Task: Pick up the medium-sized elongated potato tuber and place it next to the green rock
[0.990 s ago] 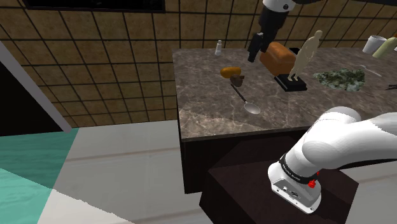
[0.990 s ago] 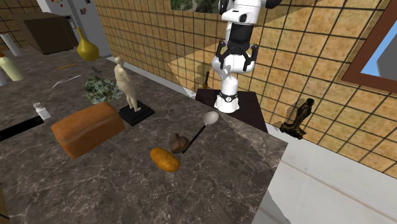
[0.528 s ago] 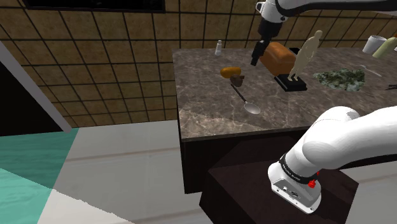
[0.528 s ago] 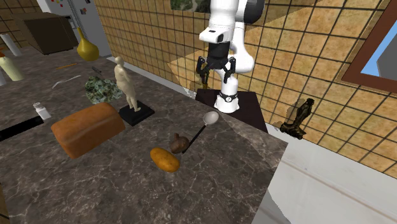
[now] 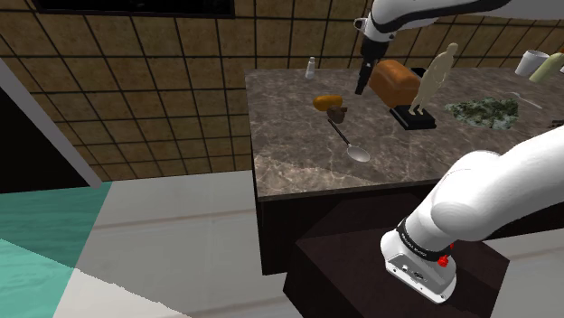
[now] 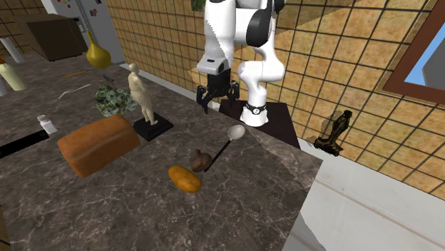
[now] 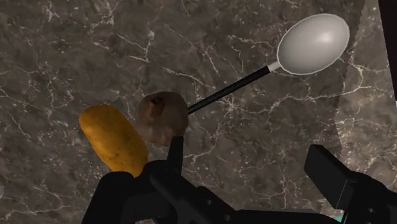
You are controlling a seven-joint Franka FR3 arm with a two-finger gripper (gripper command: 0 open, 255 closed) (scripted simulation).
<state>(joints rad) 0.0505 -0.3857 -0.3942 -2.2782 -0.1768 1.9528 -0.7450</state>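
While the gripper [image 7: 247, 153] hangs wide open above the counter [image 7: 76, 51], orange potato [image 7: 113, 140] just beside brown lump [image 7: 162, 118], spoon [image 7: 312, 43] handle meeting that lump

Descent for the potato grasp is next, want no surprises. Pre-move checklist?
1. Fingers apart: ok; black gripper is open and empty.
2. Target visible: ok; orange-yellow elongated potato lies on the dark marble counter.
3. Centred over potato: not ok; it sits outside the fingers, to one side.
4. Clear neighbours: not ok; brown lumpy tuber crowds the potato, and the black spoon handle runs up to it.
5. Room beside mottled green rock: ok; bare counter shows next to it.
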